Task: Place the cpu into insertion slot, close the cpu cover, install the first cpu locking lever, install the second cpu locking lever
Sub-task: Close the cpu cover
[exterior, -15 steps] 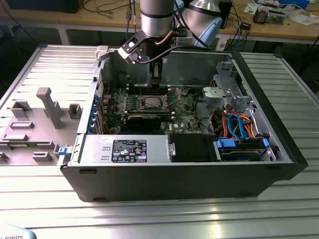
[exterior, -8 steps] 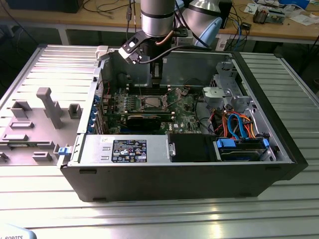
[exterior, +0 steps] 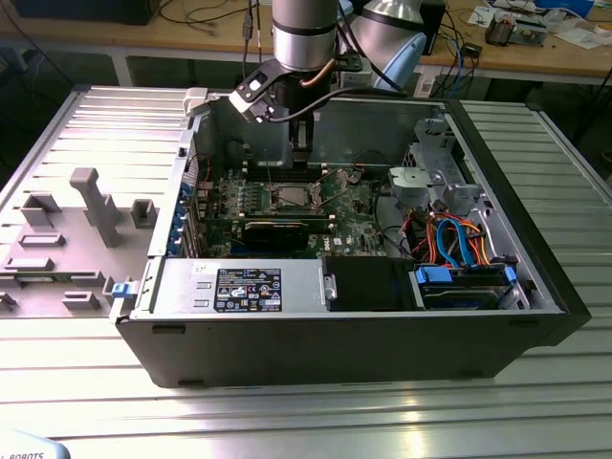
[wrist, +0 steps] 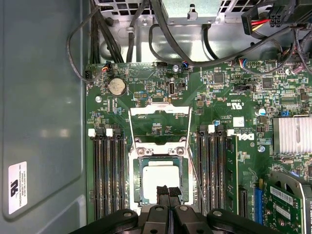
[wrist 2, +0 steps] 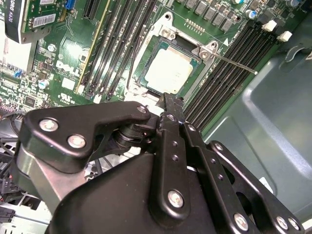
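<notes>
A ribbed metal table fills the foreground of a workshop in the exterior view. On it lies one black computer case with its side open. At nine o'clock from the case sits one grey moulded tray.

Nearest inside the case is one silver labelled box, with a bundle of blue and orange cables at three o'clock. Beyond them is the green motherboard, carrying one long black expansion card.

One robot arm hangs in from twelve o'clock. In the first wrist view, the gripper has its two fingertips pressed together with nothing seen between them. They are over the edge of the one cpu; contact cannot be told.

The cpu lies flat in the insertion slot. The cpu cover stands flipped open on the side away from the gripper. Two banks of memory slots flank the socket, and one thin lever rod juts out beside it.

Farthest, at twelve o'clock, is a wooden workbench strewn with cables.
</notes>
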`<state>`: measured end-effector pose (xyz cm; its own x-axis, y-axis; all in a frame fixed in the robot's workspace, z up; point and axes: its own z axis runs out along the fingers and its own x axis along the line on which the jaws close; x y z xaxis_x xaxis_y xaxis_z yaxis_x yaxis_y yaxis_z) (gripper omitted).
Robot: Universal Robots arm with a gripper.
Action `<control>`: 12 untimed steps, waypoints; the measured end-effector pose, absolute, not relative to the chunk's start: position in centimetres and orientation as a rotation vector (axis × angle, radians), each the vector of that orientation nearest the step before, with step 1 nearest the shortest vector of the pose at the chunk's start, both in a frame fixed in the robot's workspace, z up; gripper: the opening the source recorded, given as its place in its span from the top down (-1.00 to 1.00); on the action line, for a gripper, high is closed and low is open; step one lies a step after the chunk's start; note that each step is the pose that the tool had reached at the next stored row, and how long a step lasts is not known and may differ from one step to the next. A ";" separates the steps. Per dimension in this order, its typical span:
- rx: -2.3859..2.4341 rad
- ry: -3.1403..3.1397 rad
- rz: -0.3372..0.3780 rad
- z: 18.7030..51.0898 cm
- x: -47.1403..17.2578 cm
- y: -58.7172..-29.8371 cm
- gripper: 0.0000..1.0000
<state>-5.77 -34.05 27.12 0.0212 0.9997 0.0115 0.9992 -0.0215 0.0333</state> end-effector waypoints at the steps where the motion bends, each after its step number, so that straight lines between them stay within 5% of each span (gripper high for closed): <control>1: 2.234 2.186 0.049 27.1 -5.8 -34.0 0.79; 12: 2.205 2.217 0.049 27.1 -4.4 -34.0 0.79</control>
